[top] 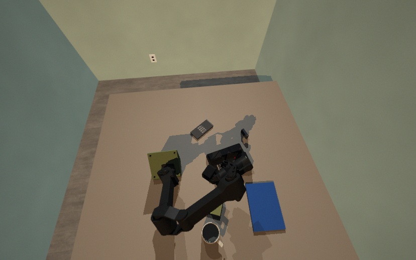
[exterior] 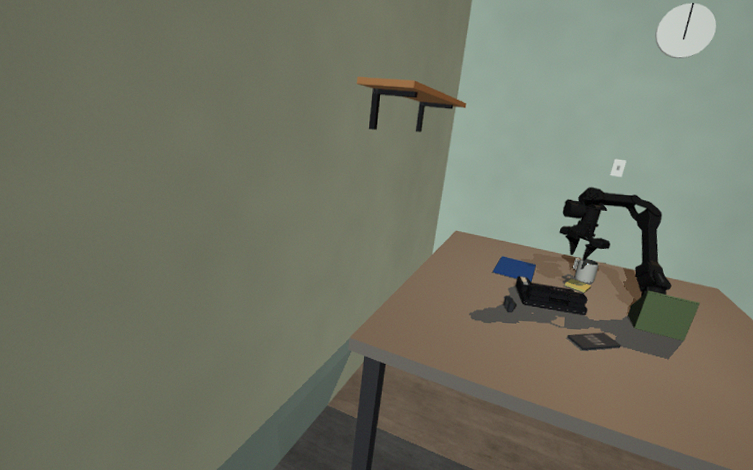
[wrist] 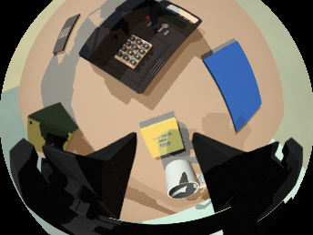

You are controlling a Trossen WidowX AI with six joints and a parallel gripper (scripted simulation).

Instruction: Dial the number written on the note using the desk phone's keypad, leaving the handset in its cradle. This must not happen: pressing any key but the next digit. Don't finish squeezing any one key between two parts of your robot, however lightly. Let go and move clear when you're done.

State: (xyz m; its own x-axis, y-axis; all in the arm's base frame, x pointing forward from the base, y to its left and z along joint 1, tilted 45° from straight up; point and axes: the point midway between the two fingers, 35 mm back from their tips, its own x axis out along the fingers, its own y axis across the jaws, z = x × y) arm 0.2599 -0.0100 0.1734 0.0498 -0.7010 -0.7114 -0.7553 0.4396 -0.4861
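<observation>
The black desk phone lies on the table with its pale keypad facing up; it also shows in the overhead view and the side view. The handset rests along the phone's side. The yellow note lies flat between the phone and a white mug; its writing is too small to read. My gripper hangs well above the table, over the note and near the phone. The fingers are partly apart with nothing between them. In the overhead view my wrist covers the phone's near edge.
A blue book lies right of the phone. A green box stands by the arm's base. A dark keypad remote and a small black block lie beyond the phone. The mug stands near the table's front.
</observation>
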